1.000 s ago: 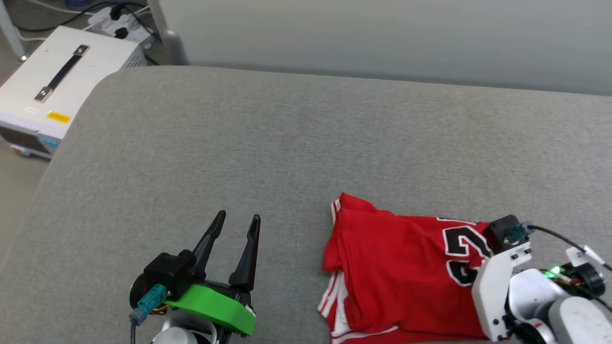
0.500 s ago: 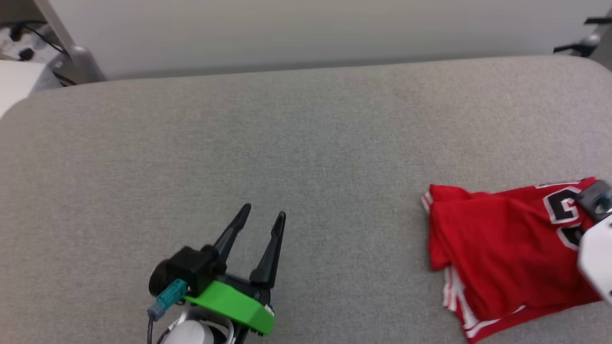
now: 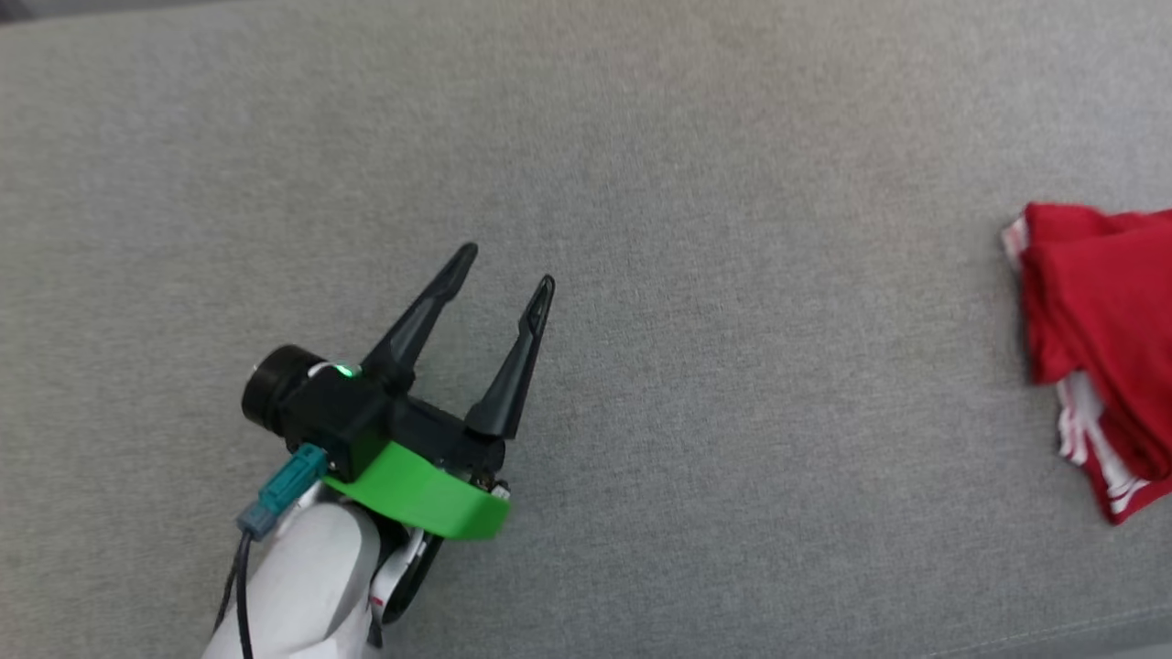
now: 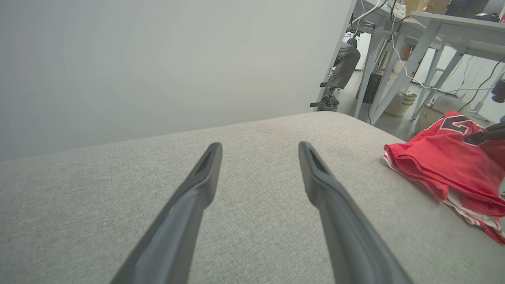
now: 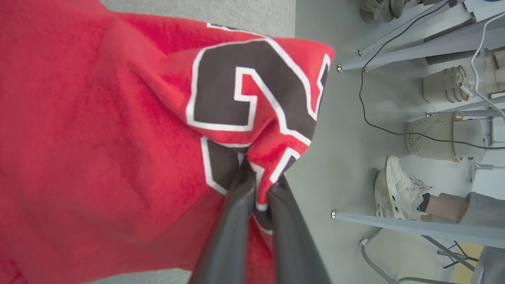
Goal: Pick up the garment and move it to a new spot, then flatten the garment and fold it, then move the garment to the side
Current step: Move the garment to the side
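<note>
Presently: grey woven surface (image 3: 696, 165), rounded at the edge, with a pale wall (image 4: 158, 59) behind it. Garment (image 3: 1099, 329): red, bunched at the surface's right end. Left gripper (image 3: 508, 264): fingers spread, holding nothing, over bare fabric. Right gripper (image 5: 260, 177): pinched tight on the garment's numbered panel. Beyond: grey floor (image 5: 347, 150), table legs (image 5: 394, 225), a mesh basket (image 5: 434, 134), a person's shoe (image 5: 398, 189).

A black, white-edged "2" (image 5: 221, 79) stands on the red garment (image 5: 98, 157), next digit crumpled.
</note>
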{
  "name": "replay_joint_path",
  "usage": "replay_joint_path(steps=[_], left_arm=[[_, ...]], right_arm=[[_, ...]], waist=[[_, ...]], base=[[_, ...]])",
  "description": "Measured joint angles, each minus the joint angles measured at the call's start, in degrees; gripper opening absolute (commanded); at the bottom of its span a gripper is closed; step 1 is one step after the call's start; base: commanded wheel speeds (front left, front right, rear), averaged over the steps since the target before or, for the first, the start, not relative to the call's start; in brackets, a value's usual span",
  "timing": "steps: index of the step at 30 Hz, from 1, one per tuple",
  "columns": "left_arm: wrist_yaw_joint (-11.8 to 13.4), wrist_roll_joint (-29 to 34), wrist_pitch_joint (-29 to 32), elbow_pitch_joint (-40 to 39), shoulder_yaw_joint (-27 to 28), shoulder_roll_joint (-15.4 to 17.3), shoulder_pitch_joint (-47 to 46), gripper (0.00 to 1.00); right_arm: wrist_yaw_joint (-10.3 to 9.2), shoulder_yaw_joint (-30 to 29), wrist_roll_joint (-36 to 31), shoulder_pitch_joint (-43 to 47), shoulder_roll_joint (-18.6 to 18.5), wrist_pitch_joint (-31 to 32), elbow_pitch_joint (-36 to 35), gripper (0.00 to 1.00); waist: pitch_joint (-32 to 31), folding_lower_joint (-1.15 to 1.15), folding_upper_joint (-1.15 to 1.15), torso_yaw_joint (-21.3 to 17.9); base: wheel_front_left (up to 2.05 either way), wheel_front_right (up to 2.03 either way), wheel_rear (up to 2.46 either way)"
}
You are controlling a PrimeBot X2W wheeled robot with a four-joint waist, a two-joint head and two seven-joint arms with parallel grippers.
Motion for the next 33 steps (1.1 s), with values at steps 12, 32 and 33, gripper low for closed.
replay_joint_path(steps=[12, 32, 33], left_arm=[[0.00, 0.58, 3.13, -8.67, -0.29, 2.60, -3.64, 1.00], [0.69, -1.82, 0.51, -2.21, 1.08, 0.59, -1.81, 1.00], [0.80, -2.04, 0.49, -1.55, 1.54, 0.41, -1.29, 1.00]], right_arm=[[0.00, -11.41, -7.38, -8.95, 1.78, -10.44, 17.23, 0.00], [-0.01, -14.85, -10.25, -13.89, 5.90, -19.39, 17.96, 1.00], [-0.01, -14.43, -9.75, -13.89, 6.23, -19.56, 16.45, 1.00]], waist=[[11.58, 0.00, 0.00, -2.07], [7.03, -0.01, 0.00, -0.29], [6.23, -0.01, 0.00, -0.19]], base=[[0.00, 0.00, 0.00], [0.00, 0.00, 0.00], [0.00, 0.00, 0.00]])
